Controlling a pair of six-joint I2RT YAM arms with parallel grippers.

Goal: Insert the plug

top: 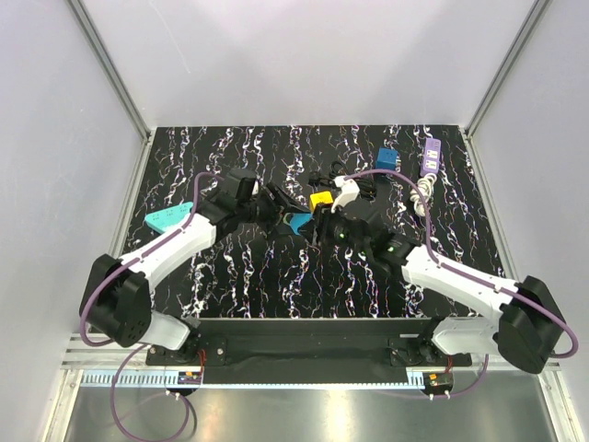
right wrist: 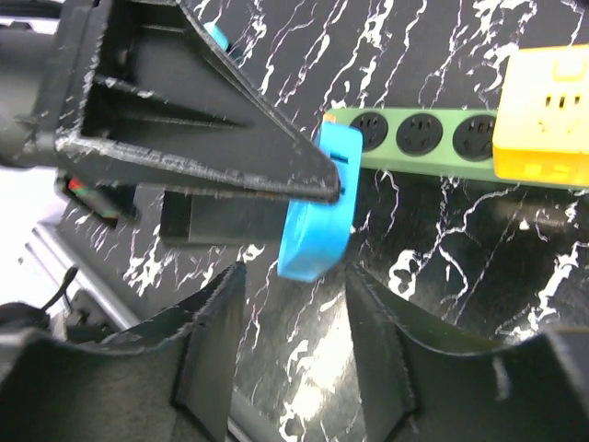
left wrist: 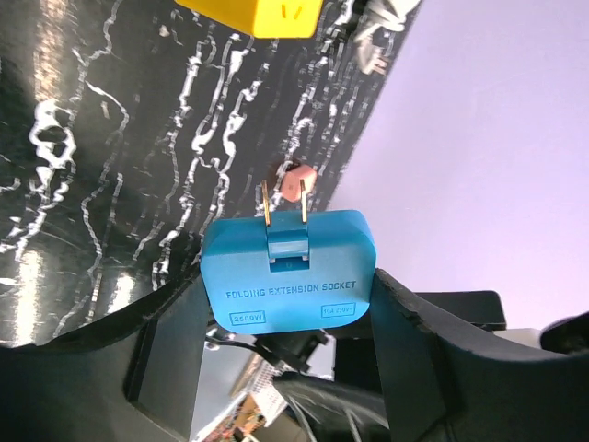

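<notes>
The left gripper (left wrist: pixel 290 318) has its jaws clamped on the blue plug (left wrist: pixel 290 267), prongs pointing outward so they can meet the green power strip (right wrist: pixel 423 136), upper right in the right wrist view. The right gripper (right wrist: pixel 294 322) hovers nearby, jaws apart, empty.

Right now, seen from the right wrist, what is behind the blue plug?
A green power strip with three round sockets showing; a yellow adapter covers its right part. The blue plug and the left gripper holding it hide its left end.
</notes>
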